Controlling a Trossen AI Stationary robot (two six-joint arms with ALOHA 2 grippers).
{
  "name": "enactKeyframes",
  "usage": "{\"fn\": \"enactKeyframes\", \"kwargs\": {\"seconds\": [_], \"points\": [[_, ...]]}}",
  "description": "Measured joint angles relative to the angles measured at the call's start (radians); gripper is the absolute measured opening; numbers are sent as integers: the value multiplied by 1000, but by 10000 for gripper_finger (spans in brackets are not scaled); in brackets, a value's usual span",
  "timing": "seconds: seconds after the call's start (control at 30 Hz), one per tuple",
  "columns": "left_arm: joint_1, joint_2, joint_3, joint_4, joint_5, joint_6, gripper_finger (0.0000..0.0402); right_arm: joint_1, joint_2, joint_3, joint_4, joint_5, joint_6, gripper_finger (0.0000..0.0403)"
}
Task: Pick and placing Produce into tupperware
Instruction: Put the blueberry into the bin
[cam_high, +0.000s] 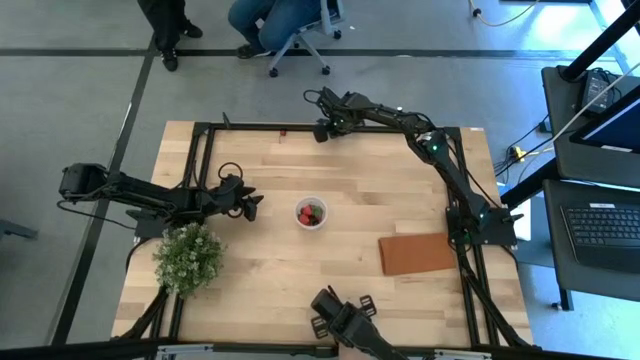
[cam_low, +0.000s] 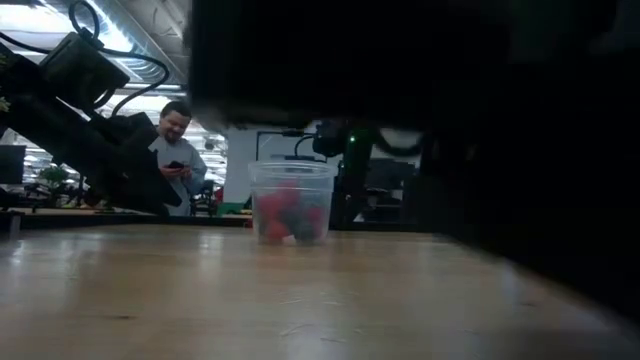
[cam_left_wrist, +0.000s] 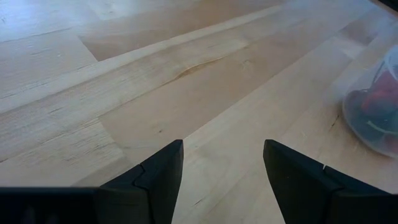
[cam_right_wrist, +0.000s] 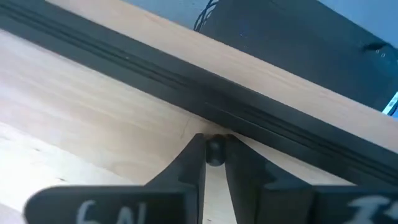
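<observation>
While the round translucent tupperware (cam_high: 311, 212) stands upright near the middle of the wooden table (cam_high: 330, 300), it holds a small heap of produce (cam_high: 312, 213), red pieces mixed with darker ones, which the low view shows piled in its bottom half (cam_low: 290, 222) behind the clear wall (cam_low: 291, 180). One more piece, a dark berry (cam_right_wrist: 215, 150), sits far from the cup at the table's far edge, pinched between the tips of the right gripper (cam_right_wrist: 215, 151), whose fingers (cam_right_wrist: 194, 163) are closed tight on it right against the black frame rail (cam_right_wrist: 261, 102); in the high view that gripper (cam_high: 323, 127) is well apart from the cup, with bare wood between. The left gripper (cam_left_wrist: 222, 163) hovers low over the table with its fingers (cam_left_wrist: 163, 177) spread apart and nothing between them, the cup (cam_left_wrist: 377, 106) lying just ahead of and to one side of the fingertips; from above it (cam_high: 250, 203) is near the cup, not touching. A leafy green bush with white flowers (cam_high: 188, 257) stands beside the left arm, and a flat reddish-brown mat (cam_high: 418, 253) lies near the right arm's base, both clear of the cup. A third dark device (cam_high: 345, 320) sits at the table's near edge. Beyond the table a person (cam_low: 175, 150) is seated.
</observation>
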Motion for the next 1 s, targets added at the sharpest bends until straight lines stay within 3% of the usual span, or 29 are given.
{"fn": "enactKeyframes", "kwargs": {"seconds": [0.2, 0.47, 0.53, 0.67, 1.0], "points": [[0, 0, 0, 0, 0, 0, 215, 5, -25, 12, -66, 18, -75, 47], [0, 0, 0, 0, 0, 0, 215, 22, -38, 225, -302, 12, -203, 47], [0, 0, 0, 0, -1, 0, 215, 43, -84, 203, -291, -10, -265, 47], [0, 0, 0, 0, -1, 0, 215, 103, -178, 193, -351, -97, -389, 47], [0, 0, 0, 0, -5, 0, 215, 370, -299, 194, -349, -111, -628, 47]]}}
